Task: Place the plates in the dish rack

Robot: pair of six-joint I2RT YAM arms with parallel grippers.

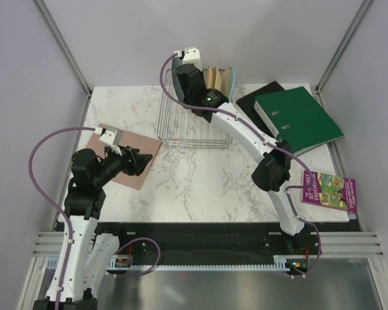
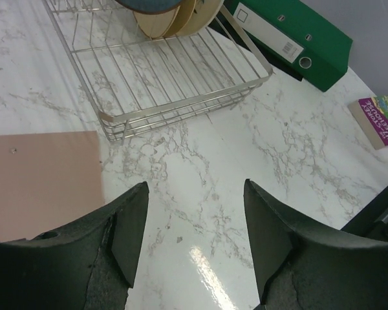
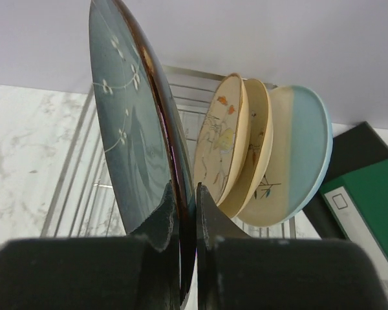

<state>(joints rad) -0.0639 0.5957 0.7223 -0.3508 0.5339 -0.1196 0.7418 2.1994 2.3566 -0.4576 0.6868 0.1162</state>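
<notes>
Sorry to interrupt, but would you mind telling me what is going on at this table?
The right tool is shut on the rim of the dark blue plate, holding it upright at the dish rack beside three lighter plates already standing there. The left tool hangs open and empty above the marble table, near a pink mat.

Glossy dark plate (image 3: 126, 129), metal wire rack (image 2: 181, 77)

The white marble table (image 1: 200, 184) carries a wire dish rack (image 1: 181, 132) at the back and a brown sheet (image 1: 152, 150) at the left. A green binder (image 1: 301, 119) lies partly over a black folder (image 1: 258, 93) at the right. A colourful book (image 1: 330, 192) lies at the right edge.
</notes>
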